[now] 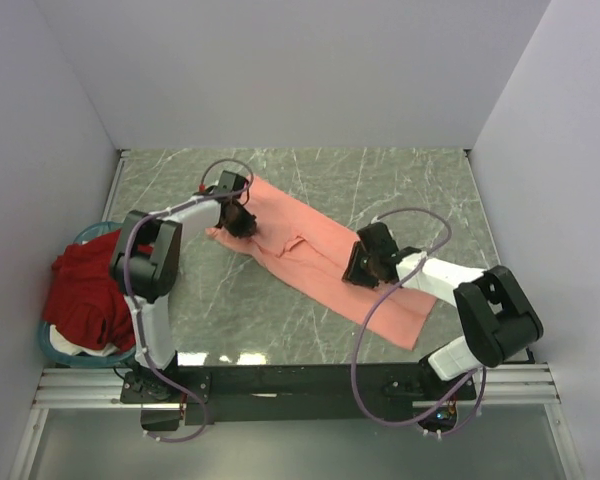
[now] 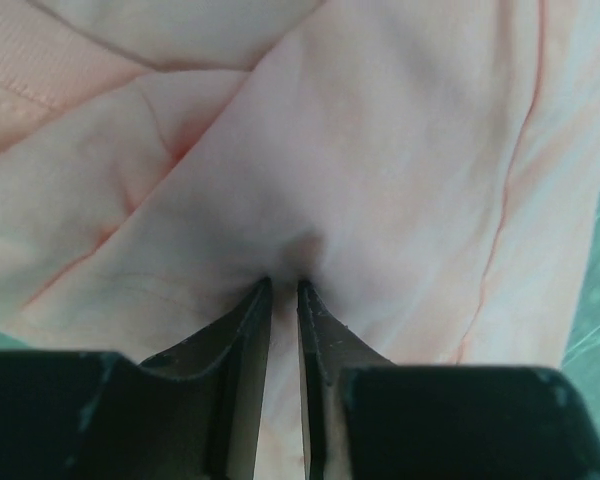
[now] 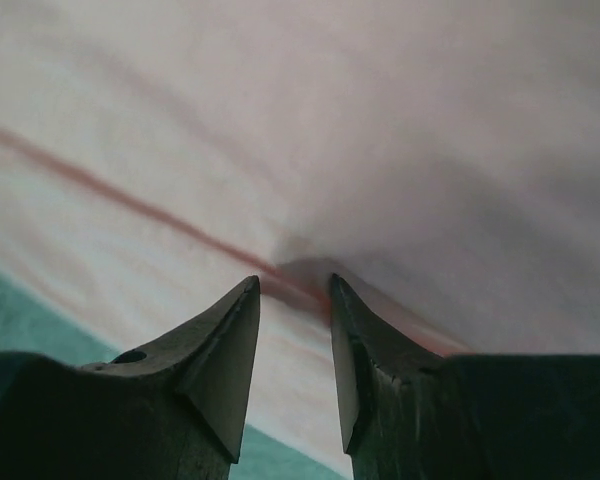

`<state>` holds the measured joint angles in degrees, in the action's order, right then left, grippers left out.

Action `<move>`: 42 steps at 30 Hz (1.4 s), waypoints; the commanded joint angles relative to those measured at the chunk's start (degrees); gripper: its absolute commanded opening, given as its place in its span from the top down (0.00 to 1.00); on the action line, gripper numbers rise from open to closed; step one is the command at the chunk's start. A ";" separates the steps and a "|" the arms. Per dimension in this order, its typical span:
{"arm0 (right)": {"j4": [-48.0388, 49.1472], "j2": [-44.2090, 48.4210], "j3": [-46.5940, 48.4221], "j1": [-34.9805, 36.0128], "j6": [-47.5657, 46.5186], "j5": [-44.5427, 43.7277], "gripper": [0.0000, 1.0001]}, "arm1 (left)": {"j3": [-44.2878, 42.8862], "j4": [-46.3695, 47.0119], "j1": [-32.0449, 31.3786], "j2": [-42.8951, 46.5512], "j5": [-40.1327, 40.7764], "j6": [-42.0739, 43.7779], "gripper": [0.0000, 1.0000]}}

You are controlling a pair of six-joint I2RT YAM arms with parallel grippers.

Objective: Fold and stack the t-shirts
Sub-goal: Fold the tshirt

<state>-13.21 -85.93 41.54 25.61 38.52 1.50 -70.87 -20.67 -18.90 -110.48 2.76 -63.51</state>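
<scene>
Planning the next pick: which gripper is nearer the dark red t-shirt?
Left. On the salmon-pink t-shirt, left gripper sits right of the dark red t-shirt; right gripper lies farther right.

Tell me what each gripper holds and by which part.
Neither holds anything; both are part open over the salmon-pink t-shirt: the left gripper over a fold near its far-left end, the right gripper over a seamed edge fold around mid-length.

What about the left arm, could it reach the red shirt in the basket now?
Probably: the left gripper is empty, over the pink shirt. The red shirt lies uncovered, close by.
</scene>
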 commanded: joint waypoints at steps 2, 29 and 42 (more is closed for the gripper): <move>8.36 3.83 -4.97 6.81 12.16 7.82 0.59 | -11.37 -8.07 0.79 -10.09 4.19 9.27 0.77; -10.51 4.18 15.95 28.01 8.77 -20.89 0.53 | -57.45 -10.01 2.02 -41.48 -27.97 24.31 0.47; -13.07 9.20 5.57 24.76 2.17 -21.54 0.39 | -49.38 5.10 5.97 -23.14 -40.38 20.54 0.24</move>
<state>-25.91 -78.54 47.90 51.40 42.85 -17.61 -121.93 -20.29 -14.35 -144.22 -34.79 -41.65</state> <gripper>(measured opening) 0.610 0.759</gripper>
